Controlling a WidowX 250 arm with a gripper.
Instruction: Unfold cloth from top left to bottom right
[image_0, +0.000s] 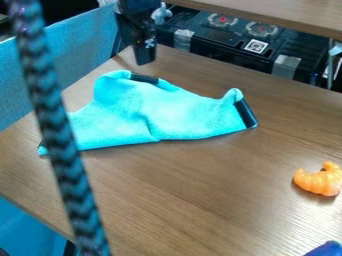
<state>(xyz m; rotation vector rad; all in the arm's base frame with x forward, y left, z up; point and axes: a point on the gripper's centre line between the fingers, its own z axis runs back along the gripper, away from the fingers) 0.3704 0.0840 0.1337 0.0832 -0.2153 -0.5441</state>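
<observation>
Here's the turquoise cloth (150, 112), rumpled, dark-edged, beside the bench's (194, 200) left edge; wood stretches rightward to an orange toy (320, 180). Gripper (145, 61) at the far-left corner: open or closed, can't tell!

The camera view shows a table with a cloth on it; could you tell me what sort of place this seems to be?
Probably a robotics lab or workshop: a robot gripper hangs over the table, and a black case with a square code stands behind.
</observation>
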